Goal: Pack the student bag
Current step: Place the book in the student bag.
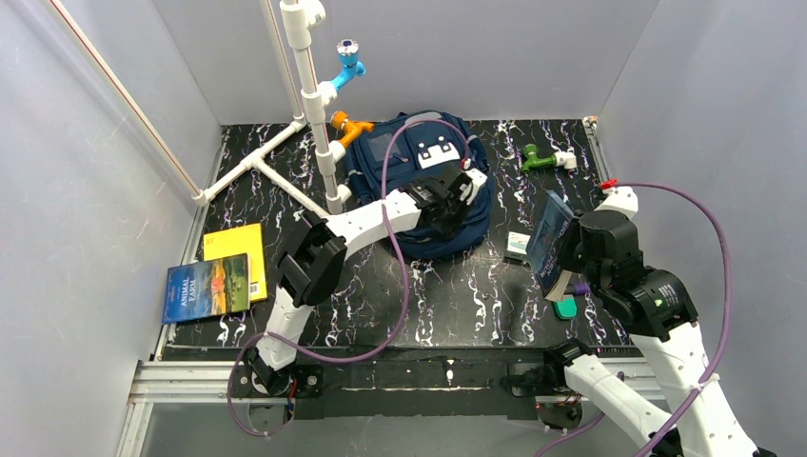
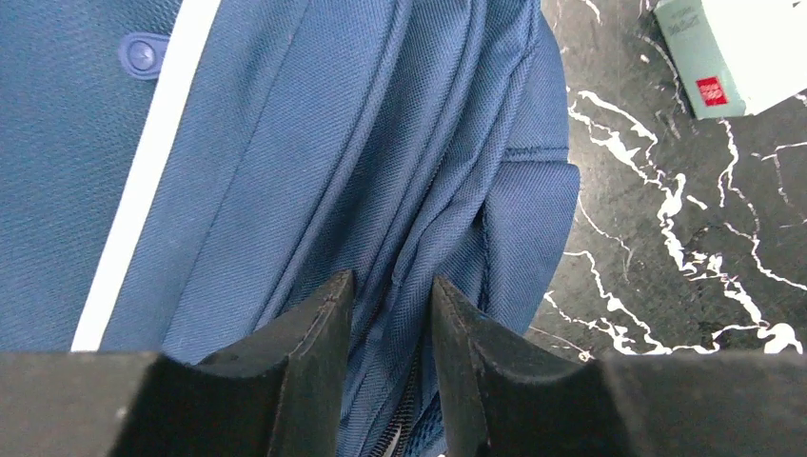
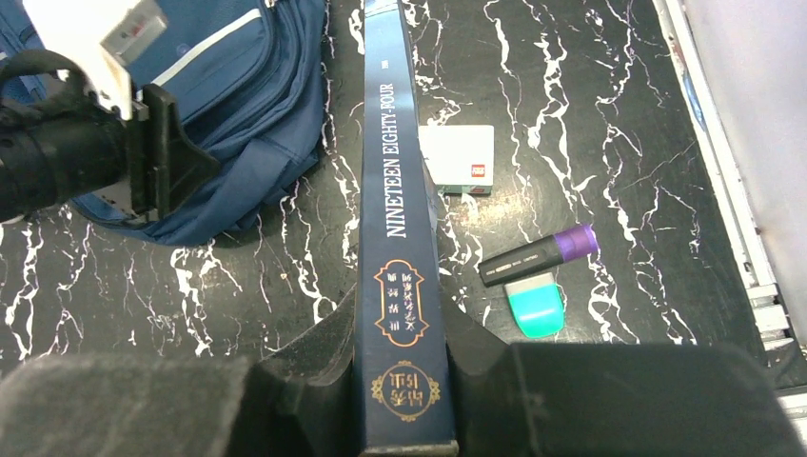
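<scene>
Right end effector (image 3: 400,328) grips the book (image 3: 395,190); box (image 3: 459,157), highlighter (image 3: 538,255), teal block (image 3: 536,309) nearby.

Black marbled table (image 1: 457,305) bears student bag (image 1: 381,157), two books (image 1: 205,288), box (image 1: 518,246), highlighter (image 3: 538,255).

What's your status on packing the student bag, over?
Left gripper at student bag zipper, grip unclear. Right gripper shut on book. Small white box lies near bag.
</scene>
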Tool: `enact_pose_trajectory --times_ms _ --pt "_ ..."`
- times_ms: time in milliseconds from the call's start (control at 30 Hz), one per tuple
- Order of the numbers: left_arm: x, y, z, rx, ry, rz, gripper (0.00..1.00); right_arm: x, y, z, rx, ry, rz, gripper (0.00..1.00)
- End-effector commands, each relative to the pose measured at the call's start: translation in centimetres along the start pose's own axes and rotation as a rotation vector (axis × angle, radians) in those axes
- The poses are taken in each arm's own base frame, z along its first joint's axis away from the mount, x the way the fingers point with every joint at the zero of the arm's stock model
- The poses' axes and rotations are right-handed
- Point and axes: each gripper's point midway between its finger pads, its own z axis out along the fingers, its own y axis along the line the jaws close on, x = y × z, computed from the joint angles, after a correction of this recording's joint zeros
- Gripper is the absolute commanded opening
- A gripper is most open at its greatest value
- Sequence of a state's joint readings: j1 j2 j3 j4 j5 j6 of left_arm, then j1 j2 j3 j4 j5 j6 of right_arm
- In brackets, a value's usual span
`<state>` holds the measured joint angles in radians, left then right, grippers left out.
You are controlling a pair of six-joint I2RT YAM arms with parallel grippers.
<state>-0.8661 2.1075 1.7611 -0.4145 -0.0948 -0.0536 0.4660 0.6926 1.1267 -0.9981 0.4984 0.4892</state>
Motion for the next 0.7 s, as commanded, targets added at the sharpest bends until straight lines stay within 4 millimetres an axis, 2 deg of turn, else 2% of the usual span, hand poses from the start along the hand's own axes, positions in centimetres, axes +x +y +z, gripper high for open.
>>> enact_pose_trajectory --times_ms 0,67,100,133,167,200,367,467,667 --pt "-0.6 0.0 -0.5 0.014 0.000 -0.020 0.31 -2.9 1.5 -0.6 -0.069 -0.115 0.082 0.01" --pt "-0.9 0.4 -0.5 0.007 -0.005 -0.030 0.27 -2.7 1.7 -0.6 -0.079 -0.109 0.086 0.01" --pt "-1.0 0.6 -0.5 0.004 -0.005 -0.033 0.20 -2.6 1.8 -0.5 -0.084 -0.105 0.089 0.01" --pt "-1.2 0.8 -0.7 -0.004 -0.007 -0.036 0.09 -2.4 1.9 -0.5 -0.092 -0.098 0.091 0.01" --pt "-1.5 1.0 -1.0 -0.012 -0.010 -0.038 0.02 -2.2 2.1 -0.4 -0.101 -0.089 0.094 0.01" --pt "-2.0 1.1 -1.6 -0.013 -0.022 -0.041 0.00 -1.9 2.3 -0.3 -0.112 -0.081 0.100 0.01" --pt "-4.8 0.7 -5.2 0.020 -0.109 -0.067 0.00 -1.1 4.7 -0.5 -0.230 -0.033 0.168 0.01" --pt "-6.6 0.8 -7.8 0.022 -0.171 -0.086 0.00 -1.1 7.0 -1.2 -0.348 -0.006 0.233 0.01" --pt "-9.7 2.7 -12.1 -0.065 -0.288 -0.114 0.00 -0.6 10.0 -2.1 -0.488 0.069 0.380 0.01"
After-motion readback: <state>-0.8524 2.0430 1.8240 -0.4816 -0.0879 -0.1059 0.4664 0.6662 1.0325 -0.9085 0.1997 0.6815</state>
